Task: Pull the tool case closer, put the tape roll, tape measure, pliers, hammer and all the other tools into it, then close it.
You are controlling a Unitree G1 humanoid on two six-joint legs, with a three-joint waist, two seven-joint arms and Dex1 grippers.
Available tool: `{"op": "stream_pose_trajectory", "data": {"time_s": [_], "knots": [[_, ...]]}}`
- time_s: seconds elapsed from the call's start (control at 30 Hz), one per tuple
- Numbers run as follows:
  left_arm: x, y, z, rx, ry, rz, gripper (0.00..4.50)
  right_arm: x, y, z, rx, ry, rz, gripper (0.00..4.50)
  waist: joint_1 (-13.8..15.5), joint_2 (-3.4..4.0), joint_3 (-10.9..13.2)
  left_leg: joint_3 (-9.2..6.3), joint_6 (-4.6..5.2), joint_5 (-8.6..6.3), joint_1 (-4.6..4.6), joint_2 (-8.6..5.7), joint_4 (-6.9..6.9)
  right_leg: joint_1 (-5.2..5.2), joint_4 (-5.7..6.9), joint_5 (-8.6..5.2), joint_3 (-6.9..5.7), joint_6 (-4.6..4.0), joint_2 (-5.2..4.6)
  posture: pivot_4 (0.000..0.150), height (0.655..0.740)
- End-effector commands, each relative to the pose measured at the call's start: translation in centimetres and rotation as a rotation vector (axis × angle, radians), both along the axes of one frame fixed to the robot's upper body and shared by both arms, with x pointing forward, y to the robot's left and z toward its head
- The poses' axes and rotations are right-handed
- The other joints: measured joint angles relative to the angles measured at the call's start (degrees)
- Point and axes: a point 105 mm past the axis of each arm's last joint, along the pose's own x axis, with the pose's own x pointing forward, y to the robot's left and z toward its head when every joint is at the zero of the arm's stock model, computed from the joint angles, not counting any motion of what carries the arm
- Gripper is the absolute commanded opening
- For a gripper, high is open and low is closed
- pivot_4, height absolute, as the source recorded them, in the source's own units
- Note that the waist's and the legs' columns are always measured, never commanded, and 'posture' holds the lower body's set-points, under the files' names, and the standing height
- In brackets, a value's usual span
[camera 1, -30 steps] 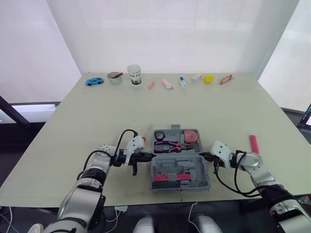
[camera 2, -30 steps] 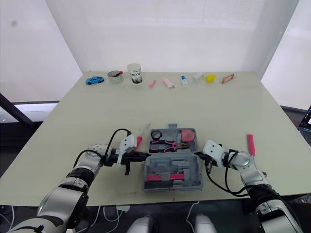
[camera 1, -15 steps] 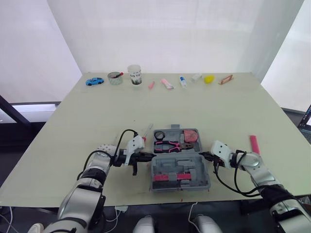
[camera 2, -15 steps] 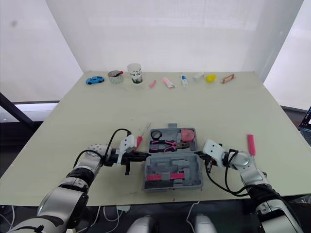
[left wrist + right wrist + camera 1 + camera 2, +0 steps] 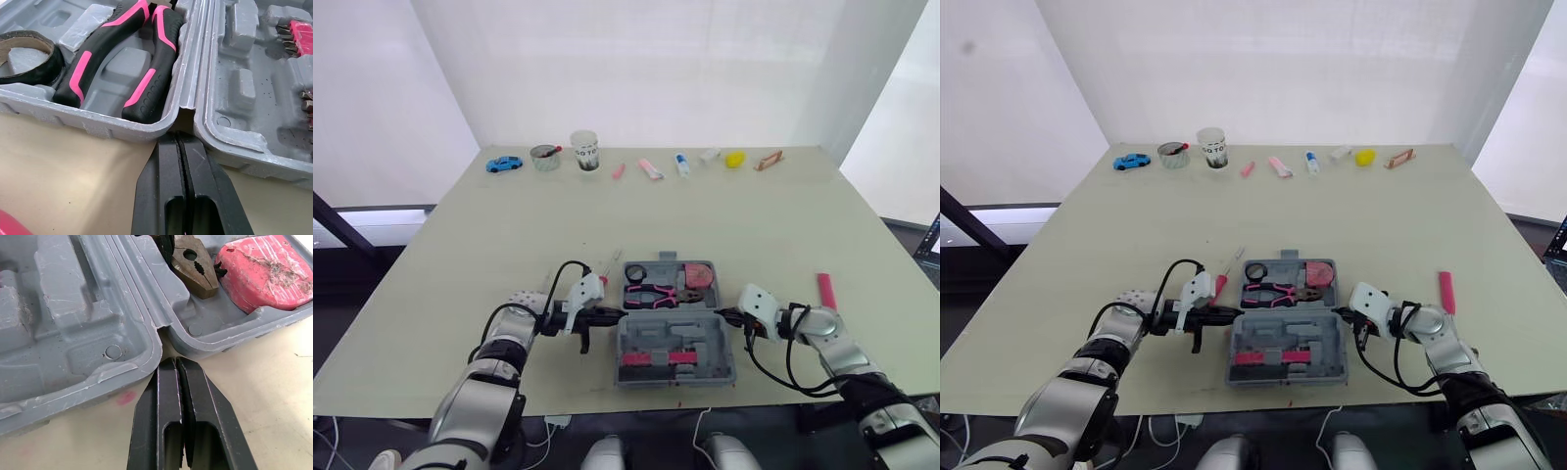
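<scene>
Tool case [image 5: 674, 338] is seen lying open near the front edge of the desk [image 5: 754, 225] in the head views. Left gripper [image 5: 177, 134] is shown pressed together at the hinge gap, beside pliers [image 5: 122, 63] and tape roll [image 5: 29, 54] stowed inside. Right gripper [image 5: 175, 361] is likewise pressed together, near the tape measure [image 5: 264, 269].

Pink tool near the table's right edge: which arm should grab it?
Right, probably. The pink tool lies nearer the right gripper; the tool case sits between it and the left gripper.

Silver-grey arms [image 5: 495, 351], white wrist housings [image 5: 586, 290], looping black cables [image 5: 564, 268]; left tool [image 5: 177, 139] and right tool [image 5: 175, 364] are black.
</scene>
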Motion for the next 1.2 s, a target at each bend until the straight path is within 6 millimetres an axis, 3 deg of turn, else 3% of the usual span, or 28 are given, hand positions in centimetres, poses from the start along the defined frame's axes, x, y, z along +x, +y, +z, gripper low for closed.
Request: {"op": "stream_pose_trajectory", "data": {"time_s": [0.03,0.27,0.67,0.83,0.97,1.2], "knots": [[0.4,0.7,0.3,0.021,-0.016,0.026,0.00,-0.5,0.2,-0.3,-0.014,0.005,0.020,0.07,0.0,0.00,0.0,0.00,0.00,0.00,0.00,0.00,0.00,0.00,0.00,0.00,0.00,0.00,0.00,0.150,0.7400],[0.4,0.7,0.3,0.023,-0.020,0.027,0.00,-0.1,-0.9,-0.3,-0.040,-0.007,-0.011,0.07,0.0,0.00,0.0,0.00,0.00,0.00,0.00,0.00,0.00,0.00,0.00,0.00,0.00,0.00,0.00,0.150,0.7400],[0.6,1.3,1.3,-0.004,-0.062,0.044,0.00,0.3,-4.8,0.7,-0.039,-0.056,-0.129,0.07,0.2,-0.02,0.0,0.01,0.00,0.00,-0.07,-0.01,0.00,-0.02,-0.06,0.00,0.00,0.00,-0.01,0.150,0.7400],[0.7,1.5,2.9,-0.076,-0.126,0.049,0.00,0.2,-5.5,2.0,0.026,-0.098,-0.180,0.07,0.2,-0.04,0.2,0.01,0.00,-0.01,-0.13,-0.01,-0.05,-0.07,-0.09,0.00,0.00,0.00,-0.01,0.150,0.7400],[-1.5,2.7,4.9,-0.132,-0.125,-0.003,0.00,-0.7,-6.1,4.4,0.162,-0.170,-0.252,0.07,0.0,-0.01,0.3,0.01,-0.01,-0.02,-0.25,0.02,-0.11,-0.17,-0.12,0.09,0.00,0.22,-0.03,0.150,0.7400],[-4.0,5.5,7.9,-0.336,-0.190,0.244,0.00,-4.0,-7.9,5.9,0.338,-0.251,-0.393,0.07,0.3,0.01,0.3,-0.05,-0.02,-0.03,-0.20,0.06,-0.29,-0.17,-0.22,0.06,0.00,0.23,-0.10,0.150,0.7400]]}}
